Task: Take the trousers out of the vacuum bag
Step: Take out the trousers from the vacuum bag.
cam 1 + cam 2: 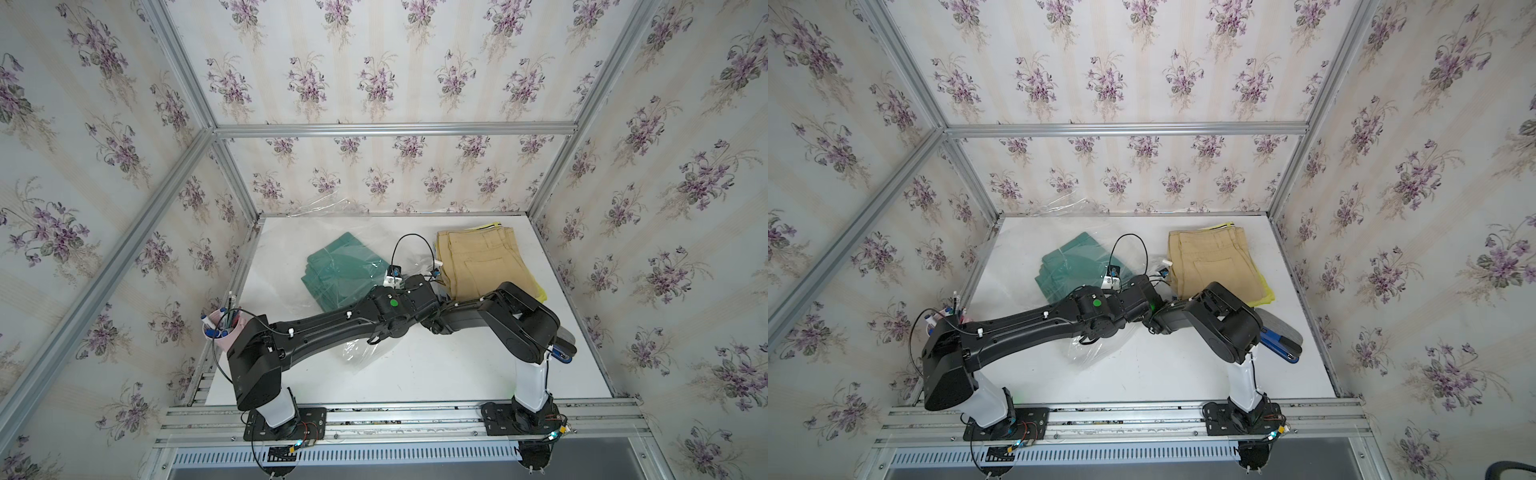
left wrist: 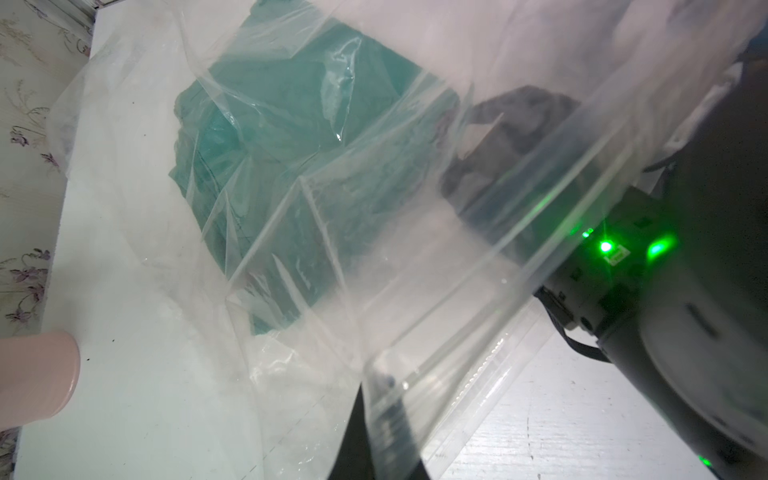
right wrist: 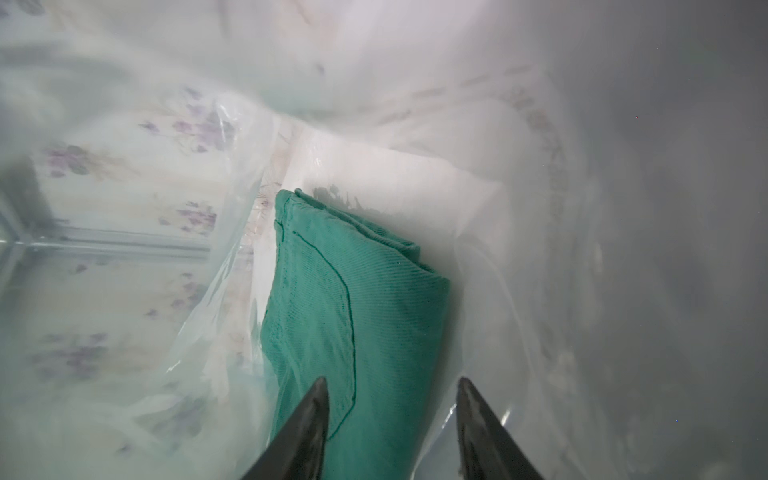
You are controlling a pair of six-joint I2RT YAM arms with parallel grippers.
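Note:
The clear vacuum bag (image 1: 361, 353) (image 1: 1088, 351) lies across the table's middle, and its far end rises against the back wall. Folded teal trousers (image 1: 340, 270) (image 1: 1075, 266) (image 2: 291, 145) (image 3: 353, 311) lie inside it. My left gripper (image 2: 376, 380) is shut on the vacuum bag's (image 2: 415, 270) edge near the zip strip. My right gripper (image 3: 392, 380) is inside the vacuum bag (image 3: 540, 249). It is open, with its fingers on either side of the teal trousers' near end. Both grippers are hidden under the arms in both top views. Tan trousers (image 1: 482, 262) (image 1: 1212, 262) lie outside the bag on yellow-green ones (image 1: 538, 291) (image 1: 1266, 293).
A pink cup of pens (image 1: 222, 328) (image 1: 946, 318) (image 2: 37, 378) stands at the table's left edge. A blue-handled tool (image 1: 563, 349) (image 1: 1279, 336) lies by the right arm's base. Papered walls with metal framing close in three sides. The two forearms cross near the middle.

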